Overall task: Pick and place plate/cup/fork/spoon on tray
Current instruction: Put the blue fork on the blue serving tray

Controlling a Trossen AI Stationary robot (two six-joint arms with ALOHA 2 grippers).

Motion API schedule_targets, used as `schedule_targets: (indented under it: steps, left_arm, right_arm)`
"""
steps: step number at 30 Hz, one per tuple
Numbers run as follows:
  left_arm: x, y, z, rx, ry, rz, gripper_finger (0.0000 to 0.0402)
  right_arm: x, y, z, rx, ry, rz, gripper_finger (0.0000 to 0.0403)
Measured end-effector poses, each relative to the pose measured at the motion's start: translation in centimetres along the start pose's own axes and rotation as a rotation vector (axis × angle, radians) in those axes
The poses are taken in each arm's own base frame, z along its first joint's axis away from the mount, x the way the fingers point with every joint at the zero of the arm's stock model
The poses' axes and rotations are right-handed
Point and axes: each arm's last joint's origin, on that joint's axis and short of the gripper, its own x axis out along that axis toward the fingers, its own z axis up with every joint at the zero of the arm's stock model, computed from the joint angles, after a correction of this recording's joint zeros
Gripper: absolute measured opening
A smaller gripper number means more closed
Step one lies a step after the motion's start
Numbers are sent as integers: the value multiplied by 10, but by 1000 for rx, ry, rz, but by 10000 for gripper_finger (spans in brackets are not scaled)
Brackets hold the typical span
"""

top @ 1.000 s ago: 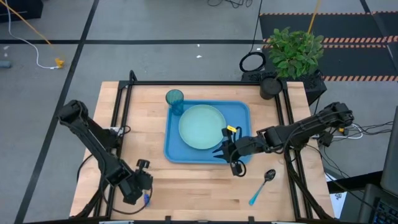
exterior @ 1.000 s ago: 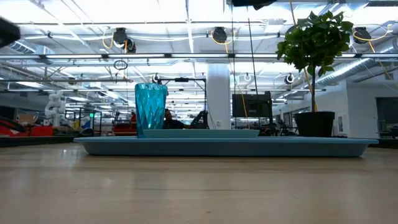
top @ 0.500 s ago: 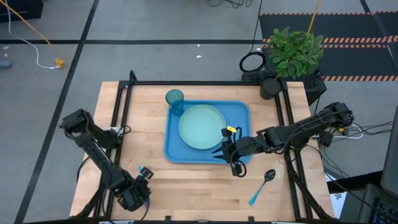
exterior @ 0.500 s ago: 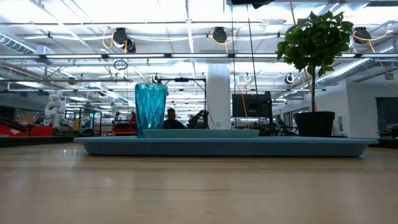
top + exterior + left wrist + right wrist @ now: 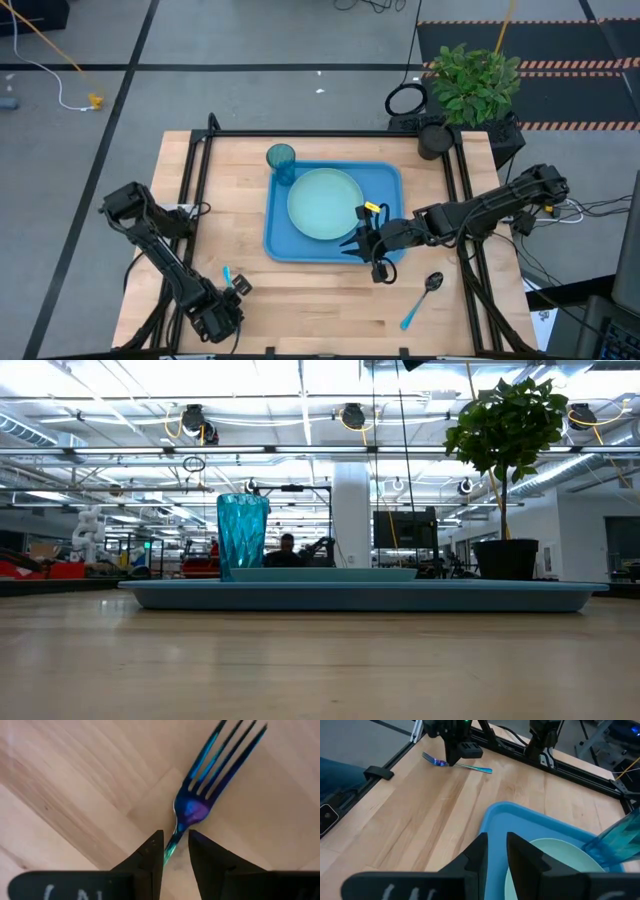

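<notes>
— Gripping anything, that left gripper (image 5: 175,852) down at the table's seven o'clock corner?

— Not yet. Its two dark, wedge-shaped fingers (image 5: 147,855) are open around the thin neck of the fork (image 5: 210,775). The tines are glossy, shading from blue to purple, and they fan out over bare wood. From above, only the light blue handle (image 5: 227,275) pokes out beside the arm.

— And the table (image 5: 320,300)?

— Pale butcher-block wood with long straight grain, inside a black metal frame.

— Where's the tray (image 5: 278,240)?

— Middle of the table, leaning toward twelve o'clock. Bright blue, smooth, rectangular, rounded corners and a raised lip. The level camera shows it as a long flat band (image 5: 360,596).

— What's on it?

— The plate (image 5: 325,203), round, plain, pale mint, matte-looking, fills the centre. The cup (image 5: 281,160) stands upright at the tray's eleven o'clock corner; from the low view it's a translucent teal tumbler (image 5: 243,535) with cut facets.

— The spoon (image 5: 424,294)?

— Off the tray, flat on the wood near four o'clock. Dark shiny oval bowl, slim blue handle slanting toward the front edge.

— Right gripper (image 5: 362,243)?

— Over the tray's four o'clock corner, just beside the plate rim. Its fingers (image 5: 475,857) stand a narrow slot apart with nothing between them.

— Anything else?

— A leafy green plant (image 5: 474,80) in a dark pot at one o'clock.
</notes>
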Motion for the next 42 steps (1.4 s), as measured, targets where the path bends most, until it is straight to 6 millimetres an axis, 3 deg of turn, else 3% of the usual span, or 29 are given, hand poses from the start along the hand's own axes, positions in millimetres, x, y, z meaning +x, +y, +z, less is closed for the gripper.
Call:
schedule_targets:
  steps: [7, 24, 42]
  left_arm:
    - [-7, 3, -2, 28, -3, 1, 93]
    - [7, 4, 1, 167, 22, 6, 92]
    - [8, 8, 2, 155, 16, 34, 92]
  right_arm:
    - [0, 0, 0, 0, 0, 0, 64]
    - [0, 0, 0, 1, -1, 1, 64]
    - [0, 0, 0, 24, -3, 1, 64]
